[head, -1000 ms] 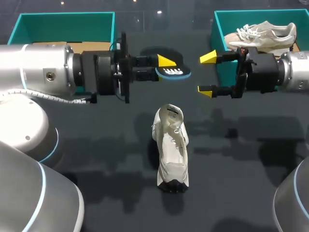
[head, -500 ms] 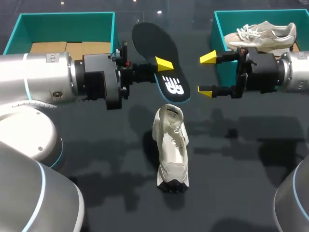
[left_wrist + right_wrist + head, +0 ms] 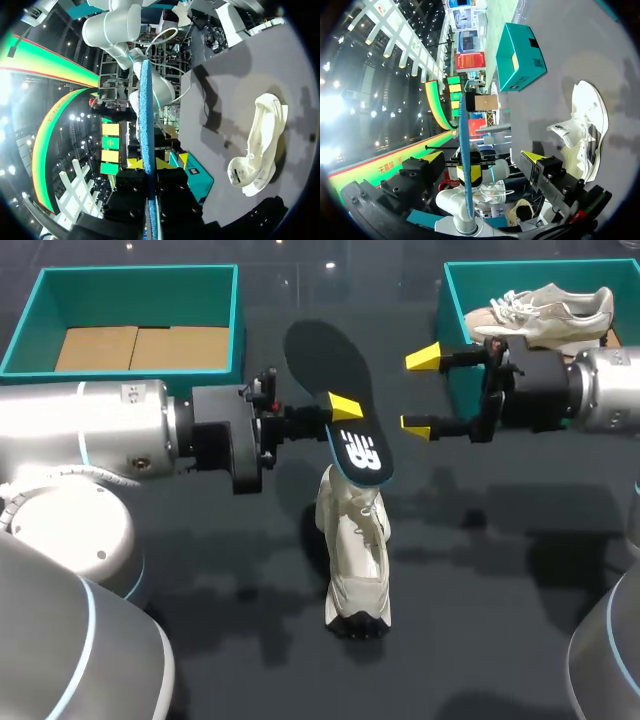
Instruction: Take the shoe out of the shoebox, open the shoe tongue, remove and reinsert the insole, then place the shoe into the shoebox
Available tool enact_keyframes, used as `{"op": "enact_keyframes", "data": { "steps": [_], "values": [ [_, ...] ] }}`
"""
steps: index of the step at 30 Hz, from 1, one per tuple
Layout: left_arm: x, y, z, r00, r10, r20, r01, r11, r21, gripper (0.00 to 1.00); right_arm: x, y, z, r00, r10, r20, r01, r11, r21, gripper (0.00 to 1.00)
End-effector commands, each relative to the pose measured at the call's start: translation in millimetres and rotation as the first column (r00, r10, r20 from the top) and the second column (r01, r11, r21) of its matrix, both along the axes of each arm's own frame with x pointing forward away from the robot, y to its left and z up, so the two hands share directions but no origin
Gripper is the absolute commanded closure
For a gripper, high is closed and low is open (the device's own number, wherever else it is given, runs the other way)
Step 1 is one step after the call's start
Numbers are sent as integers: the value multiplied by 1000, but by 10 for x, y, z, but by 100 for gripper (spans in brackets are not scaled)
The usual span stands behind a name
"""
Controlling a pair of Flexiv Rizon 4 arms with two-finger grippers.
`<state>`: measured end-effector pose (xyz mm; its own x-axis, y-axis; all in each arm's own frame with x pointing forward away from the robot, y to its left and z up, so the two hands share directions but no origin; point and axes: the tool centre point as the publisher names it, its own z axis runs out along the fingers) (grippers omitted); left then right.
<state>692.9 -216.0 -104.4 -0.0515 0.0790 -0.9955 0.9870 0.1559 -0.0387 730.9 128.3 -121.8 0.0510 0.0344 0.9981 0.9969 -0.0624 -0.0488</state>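
Observation:
My left gripper [image 3: 345,408] is shut on a black insole [image 3: 330,370] with a blue rim, held in the air with its printed end just over the heel opening of the white shoe [image 3: 355,550]. The shoe lies on the dark table, toe toward the front edge. In the left wrist view the insole [image 3: 145,115] shows edge-on between my left gripper's [image 3: 149,164] yellow tips, with the shoe [image 3: 257,145] off to one side. My right gripper [image 3: 418,392] hangs open to the right of the insole, touching nothing. In the right wrist view the insole [image 3: 464,145] stands between the right gripper's [image 3: 482,157] spread fingers.
A teal shoebox [image 3: 452,310] at the back right holds a second pale shoe [image 3: 545,310]. Another teal box [image 3: 235,310] at the back left has cardboard in its bottom. That box [image 3: 520,55] also shows in the right wrist view, beyond the shoe [image 3: 585,127].
My left gripper has turned the insole from nearly edge-on to face up and carried it down toward the shoe's heel. The right gripper has shifted slightly left and stayed open.

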Motion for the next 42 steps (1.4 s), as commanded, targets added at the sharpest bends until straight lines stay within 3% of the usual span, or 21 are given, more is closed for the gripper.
{"op": "enact_keyframes", "data": {
  "steps": [1, 14, 33, 36, 42],
  "values": [
    [158, -136, -48, 999, -37, -12, 37, 999, -31, 100, -7, 202, -9, 999, 28, 34, -27, 999, -22, 0],
    [186, -182, -96, 998, -56, -5, 56, 998, -31, 100, 11, 266, -55, 997, 61, 42, -60, 998, -25, 0],
    [283, -344, -304, 996, -86, 4, 87, 995, -44, 100, 95, 426, -122, 976, 176, 129, -171, 984, -52, 0],
    [295, -372, -327, 996, -89, 5, 89, 995, -45, 100, 101, 439, -145, 973, 186, 135, -181, 982, -46, 27],
    [329, -421, -352, 996, -90, 5, 90, 995, -42, 100, 120, 449, -167, 971, 195, 136, -191, 981, -37, 47]
  ]
}}
